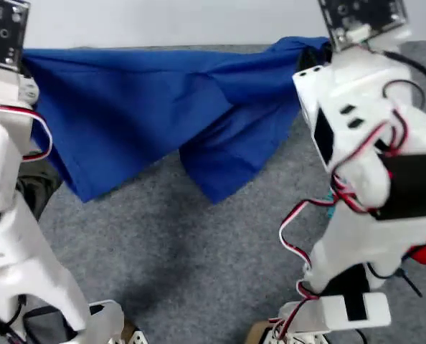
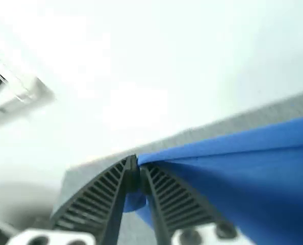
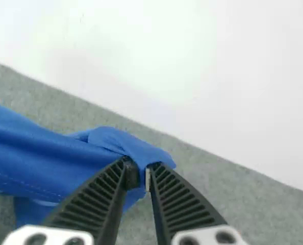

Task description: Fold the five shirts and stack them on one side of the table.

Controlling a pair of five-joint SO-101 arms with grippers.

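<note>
Left pincer (image 2: pixel 139 171), right pincer (image 3: pixel 140 171) both clamp blue shirt (image 1: pixel 163 107) over grey felt table (image 1: pixel 199 265); white wall (image 3: pixel 192 51) behind.

Room to pass over the grey table (image 1: pixel 199 251) — blue shirt (image 1: pixel 163 107) spans the far edge.

The high view looks steeply down on the grey table (image 1: pixel 191 244) from the near side, close above the left arm (image 1: pixel 12 215) and right arm (image 1: pixel 371 179). Each wrist camera sits just behind its own jaws, facing the table's far edge and white wall (image 2: pixel 182 51). All three views share the blue shirt (image 1: pixel 148 107) there.
</note>
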